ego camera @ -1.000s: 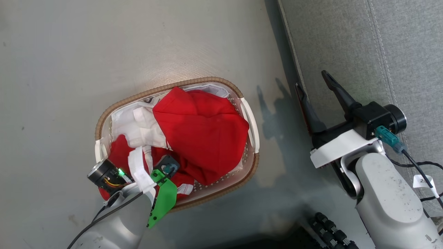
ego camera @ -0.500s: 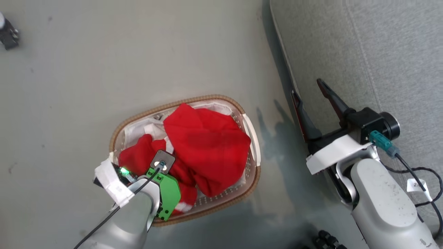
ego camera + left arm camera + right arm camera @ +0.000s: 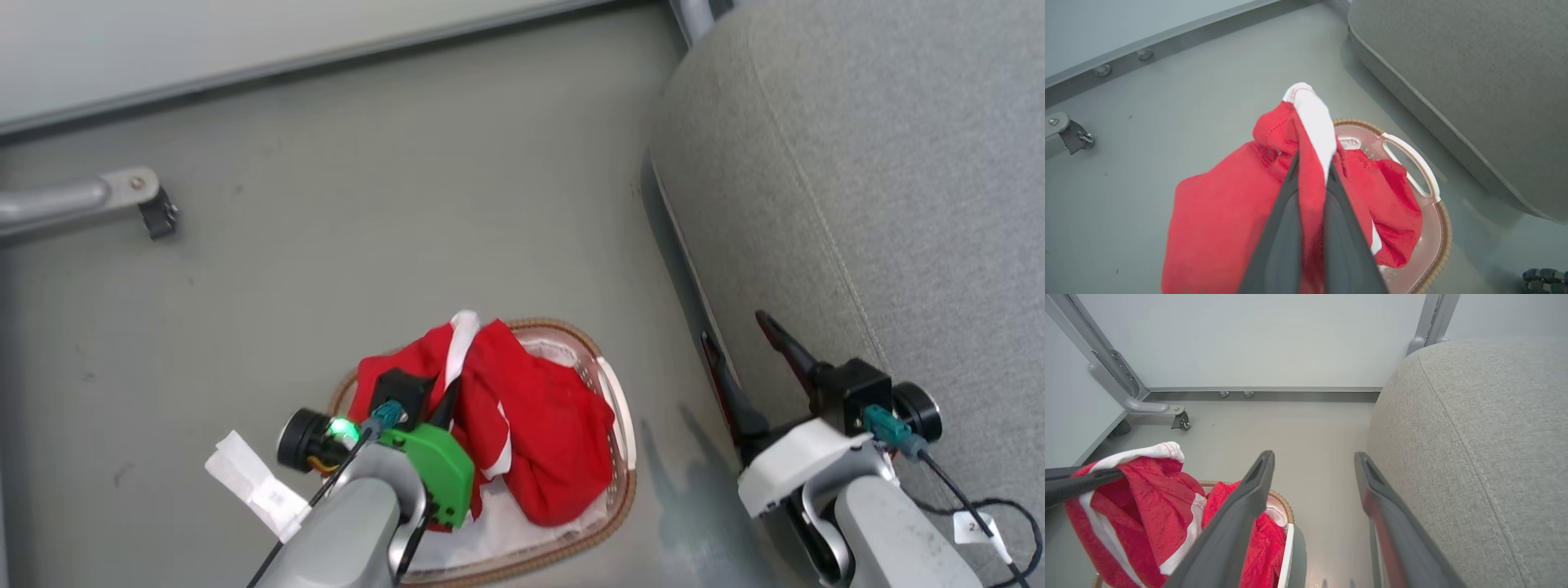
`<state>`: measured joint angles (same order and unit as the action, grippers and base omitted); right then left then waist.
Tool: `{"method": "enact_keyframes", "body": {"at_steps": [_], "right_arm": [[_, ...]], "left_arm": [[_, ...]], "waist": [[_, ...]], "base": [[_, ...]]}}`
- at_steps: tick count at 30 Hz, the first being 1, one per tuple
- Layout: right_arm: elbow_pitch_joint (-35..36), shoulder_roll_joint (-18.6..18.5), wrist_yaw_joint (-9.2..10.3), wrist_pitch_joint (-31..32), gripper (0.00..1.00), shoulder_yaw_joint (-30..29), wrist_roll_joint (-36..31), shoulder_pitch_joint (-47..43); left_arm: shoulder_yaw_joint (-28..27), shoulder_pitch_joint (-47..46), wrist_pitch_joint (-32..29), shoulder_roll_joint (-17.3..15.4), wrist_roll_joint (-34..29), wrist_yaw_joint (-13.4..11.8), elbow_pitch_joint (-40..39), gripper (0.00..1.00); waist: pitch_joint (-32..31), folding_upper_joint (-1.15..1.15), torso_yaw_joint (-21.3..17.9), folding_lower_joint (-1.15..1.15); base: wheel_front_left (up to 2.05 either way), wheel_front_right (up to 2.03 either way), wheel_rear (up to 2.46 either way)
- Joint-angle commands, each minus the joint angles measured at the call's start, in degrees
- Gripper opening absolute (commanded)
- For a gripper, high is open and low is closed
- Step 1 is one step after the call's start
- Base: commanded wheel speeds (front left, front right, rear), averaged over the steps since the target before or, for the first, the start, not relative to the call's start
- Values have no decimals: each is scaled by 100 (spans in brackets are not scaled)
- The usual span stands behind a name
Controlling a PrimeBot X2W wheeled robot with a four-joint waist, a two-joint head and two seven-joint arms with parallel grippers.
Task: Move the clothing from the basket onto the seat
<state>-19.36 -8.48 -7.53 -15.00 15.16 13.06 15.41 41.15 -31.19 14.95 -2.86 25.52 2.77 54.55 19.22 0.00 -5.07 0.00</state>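
We see our left gripper with its two fingers pressed together on a fold of the clothing, holding that red piece above the basket. Its white-trimmed edge pokes out past the fingertips, and the body droops from the pinch, so its long axis runs from the fingers down toward the basket. We count one piece in the grip. More red cloth lies inside the basket, but we cannot tell whether that is one garment or several. There is one basket, standing on the floor, with one white handle turned toward the seat. The one seat is on our right, and its rounded edge faces the basket across a strip of bare floor. Our right gripper hovers over that strip just beside the seat's edge, fingers wide apart with nothing between them. Beyond the basket the floor lies open up to the wall, and one metal frame leg on a caster stands well off to our left
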Motion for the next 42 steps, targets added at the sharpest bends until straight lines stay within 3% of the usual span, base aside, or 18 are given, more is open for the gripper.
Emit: {"method": "enact_keyframes", "body": {"at_steps": [1,5,18,27,31,36,37,38,42], "right_arm": [[-45,-44,8,-26,100,15,26,-180],[-105,-17,8,-26,100,126,52,-478],[-118,-53,8,-26,100,852,81,-911],[628,-170,8,-20,100,1533,-432,-238],[315,-28,8,-20,100,1750,-541,77],[-605,278,8,-19,100,2043,-377,455],[-786,319,8,-19,95,2120,-319,526],[-927,378,8,-20,0,2183,-177,610],[-1111,484,8,-20,0,2284,277,748]], "left_arm": [[7,92,29,-9,72,-90,-289,0],[-52,266,27,-15,115,-240,-1069,0],[-279,727,22,-14,221,-270,-3154,0],[68,757,22,-15,375,-269,-3395,0],[328,714,22,-14,484,-273,-3417,0],[727,635,23,-13,715,-277,-3459,0],[807,623,23,-13,768,-269,-3472,0],[877,620,22,-13,817,-273,-3461,0],[1032,626,22,-13,948,-334,-3391,0]], "waist": [[-869,0,323,0],[-1286,0,385,0],[-1991,0,417,0],[-2030,0,512,0],[-2022,0,640,0],[-2036,0,884,0],[-2040,0,938,0],[-2046,0,984,0],[-2048,0,1093,0]], "base": [[0,0,0],[0,0,0],[0,0,0],[0,0,0],[0,0,0],[0,0,0],[0,0,0],[0,0,0],[0,0,0]]}}
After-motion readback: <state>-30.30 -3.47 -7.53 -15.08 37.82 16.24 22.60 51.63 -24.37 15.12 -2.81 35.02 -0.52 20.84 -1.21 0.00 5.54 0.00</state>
